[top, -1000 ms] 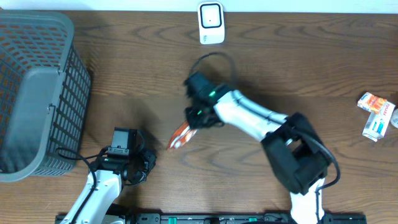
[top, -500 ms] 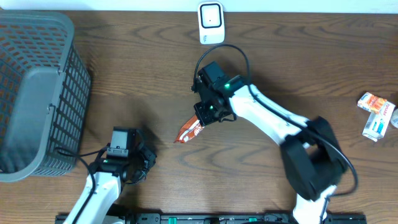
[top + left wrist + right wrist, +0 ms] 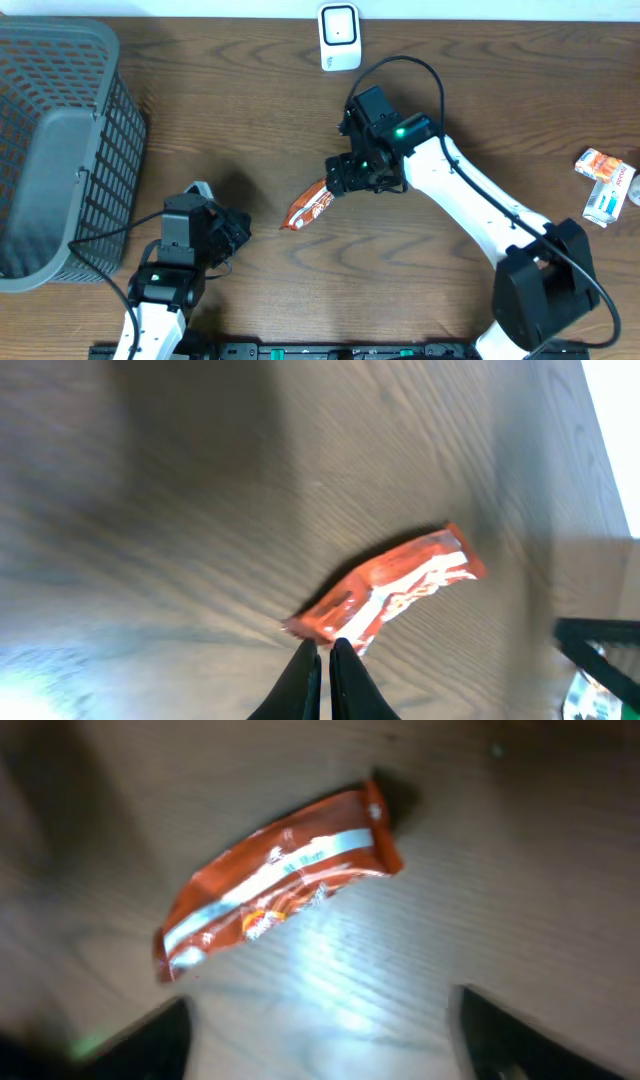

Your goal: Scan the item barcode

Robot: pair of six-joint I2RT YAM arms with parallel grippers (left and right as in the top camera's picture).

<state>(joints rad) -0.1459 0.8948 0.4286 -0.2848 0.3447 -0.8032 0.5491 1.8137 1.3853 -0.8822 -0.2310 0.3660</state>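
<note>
At the centre of the tabletop [image 3: 250, 90]: the snack packet [image 3: 308, 205], orange-red with a white stripe, lies flat on the wood, touched by neither arm.
Right gripper [image 3: 338, 180]: hangs just beside the packet's far end, fingers spread wide with nothing between them.
Left gripper [image 3: 322, 660]: fingers pressed together, empty, pointing toward the packet's near end.
Scanner [image 3: 339, 37]: small white unit at the far edge, well apart from the packet.
Bystanders: grey basket [image 3: 60, 150] at the left edge; small cartons [image 3: 605, 185] at the far right.
Step in hand, as judged: taking up the packet for presentation to the scanner.
Technique: close across the packet's narrow width near one end, leaving the printed faces uncovered. No barcode can be made out on the upward face, so it likely sits beneath, and the packet wants turning before it meets the scanner window.
Caution: the film looks thin and slippery. A shallow pinch may crumple it or let it slide.
</note>
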